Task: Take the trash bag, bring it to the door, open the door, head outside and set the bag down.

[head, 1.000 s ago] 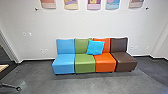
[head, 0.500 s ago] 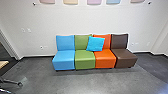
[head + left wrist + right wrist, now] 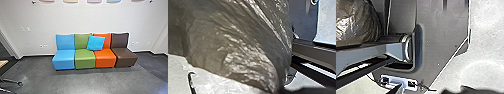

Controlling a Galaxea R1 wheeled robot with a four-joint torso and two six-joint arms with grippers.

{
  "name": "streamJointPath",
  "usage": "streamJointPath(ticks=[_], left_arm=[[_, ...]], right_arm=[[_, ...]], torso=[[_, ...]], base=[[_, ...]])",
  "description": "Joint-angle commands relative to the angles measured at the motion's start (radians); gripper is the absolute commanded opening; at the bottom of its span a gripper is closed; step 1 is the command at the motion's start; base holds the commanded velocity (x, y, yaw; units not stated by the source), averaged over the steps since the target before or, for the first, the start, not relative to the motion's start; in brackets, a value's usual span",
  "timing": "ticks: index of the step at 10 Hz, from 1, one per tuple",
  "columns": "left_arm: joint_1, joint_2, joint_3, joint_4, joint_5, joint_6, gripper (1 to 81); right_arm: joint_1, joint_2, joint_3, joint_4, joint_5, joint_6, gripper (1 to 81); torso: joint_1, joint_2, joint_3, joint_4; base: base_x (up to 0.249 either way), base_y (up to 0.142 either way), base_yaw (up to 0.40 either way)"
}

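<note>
Close by the left tool, the trash bag (image 3: 240,47), with both tools' opening and hold unclear.

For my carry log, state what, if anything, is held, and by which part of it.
Likely the trash bag, large in the left wrist view; the place of the hold cannot be told.

Grey floor (image 3: 75,81), 4 seats (image 3: 85,56) in row; blue cushion (image 3: 95,43) against middle 2.

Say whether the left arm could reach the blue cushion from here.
Probably not: the cushion leans on the chairs, across a stretch of floor, and the trash bag crowds that wrist.
</note>
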Motion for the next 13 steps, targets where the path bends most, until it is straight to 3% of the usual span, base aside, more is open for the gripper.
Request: streamJointPath(ticks=[1, 4, 5, 7, 8, 12, 13], left_arm=[[-0.031, 0.0, 0.003, -0.002, 0.084, 0.004, 1.0], [-0.031, 0.001, 0.003, -0.003, 0.086, 0.002, 1.0], [-0.031, 0.001, 0.003, -0.003, 0.086, 0.001, 1.0], [-0.031, -0.002, -0.011, 0.001, 0.087, 0.004, 1.0], [-0.031, 0.004, -0.035, 0.001, 0.086, 0.021, 1.0], [-0.031, 0.031, -0.103, -0.001, 0.084, 0.028, 1.0], [-0.031, 0.031, -0.105, -0.001, 0.077, 0.042, 1.0]], right_arm=[[0.037, -0.014, 0.002, -0.003, -0.065, -0.005, 81.1], [0.036, -0.013, -0.001, -0.003, -0.065, -0.005, 81.1], [0.036, -0.012, -0.001, -0.003, -0.065, -0.005, 81.1], [0.034, 0.001, -0.02, -0.008, -0.065, -0.005, 81.1], [0.034, 0.026, -0.058, -0.018, -0.068, -0.008, 81.1], [0.002, 0.102, -0.162, -0.025, -0.064, -0.009, 81.1], [-0.001, 0.109, -0.17, -0.025, -0.038, -0.011, 81.1]], torso=[[0.0, 0.0, 0.096, 0.0], [-0.003, 0.002, 0.191, 0.0], [-0.003, 0.002, 0.126, 0.0], [-0.005, 0.001, 0.156, 0.0], [-0.005, 0.001, 0.165, 0.0], [-0.005, 0.001, 0.162, 0.0], [-0.005, 0.001, 0.162, 0.0]], base=[[0.0, 0.0, 0.0], [0.0, 0.0, 0.0], [0.0, 0.0, 0.0], [0.0, 0.0, 0.0], [0.0, 0.0, 0.0], [0.0, 0.0, 0.0], [0.0, 0.0, 0.0]])
